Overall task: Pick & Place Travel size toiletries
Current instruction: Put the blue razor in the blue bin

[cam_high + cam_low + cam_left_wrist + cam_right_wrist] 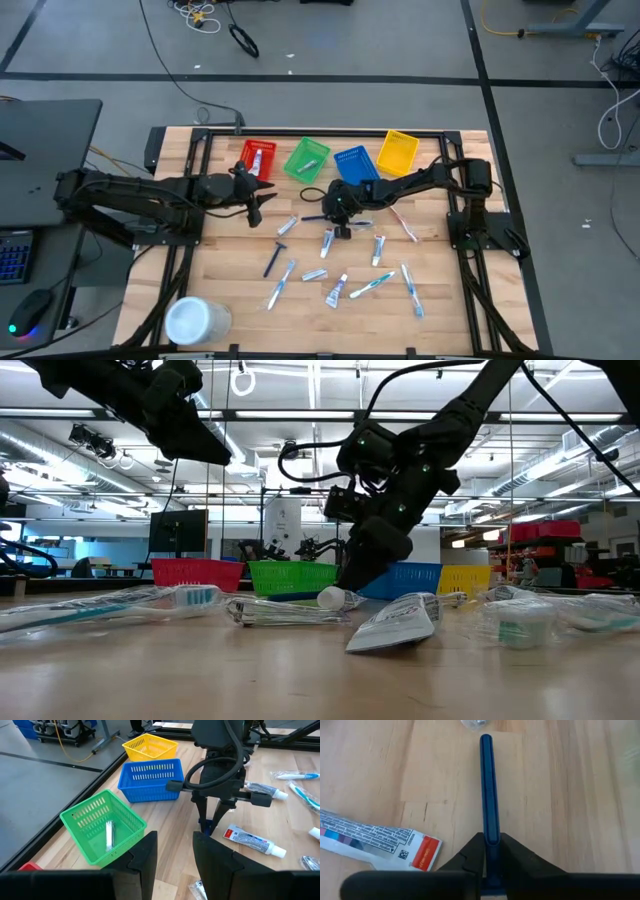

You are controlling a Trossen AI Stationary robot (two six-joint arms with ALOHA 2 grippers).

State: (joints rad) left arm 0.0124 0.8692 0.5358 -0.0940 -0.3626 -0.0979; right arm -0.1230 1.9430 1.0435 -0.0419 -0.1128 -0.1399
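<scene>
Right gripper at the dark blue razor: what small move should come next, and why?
Probably a short straight lift. In the right wrist view the right gripper has its fingers pinched on the handle of the dark blue razor, which lies flat on the wooden table beside a toothpaste tube. Raising it first clears the tube before carrying it toward the baskets.

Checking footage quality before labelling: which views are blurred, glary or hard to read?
Low view: nearest wrapped toiletries soft, ceiling strip lights glaring, arms backlit dark. Right wrist view: blue razor handle sharp between the right gripper fingers, clear plastic item just beyond its far tip. High view: evenly lit. Left wrist view: clear, green basket crisp.
</scene>
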